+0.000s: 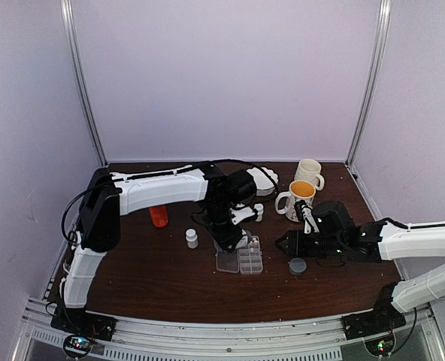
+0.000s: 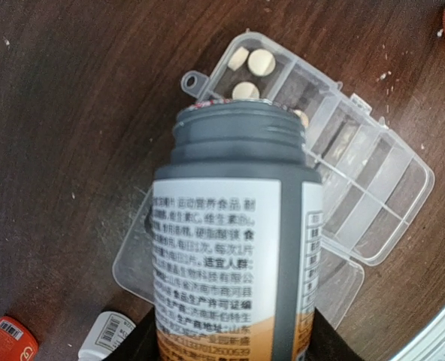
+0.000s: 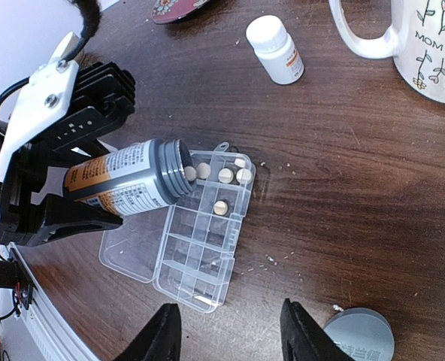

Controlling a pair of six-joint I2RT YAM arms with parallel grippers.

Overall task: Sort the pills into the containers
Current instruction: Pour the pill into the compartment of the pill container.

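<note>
- The mug [image 3: 425, 45] carries black lettering, "MOM the…", cut off by the picture's edge, next to drawn flowers.
- The grey bottle [image 2: 230, 248] has a white label panel filled with lines of small black Chinese print. One bold heading reads "适宜人群:", and the rest is too fine to read with certainty.
- The orange bottle [image 2: 8, 342] shows a white patch with a barcode, its digits unreadable.
- The white bottle [image 2: 110, 335] beside it also bears a barcode.
- A second white bottle [image 3: 276, 47], near the mug, has an orange label band with illegible print.
- The grey cap [image 3: 360, 337] shows faint, illegible lettering.
</note>
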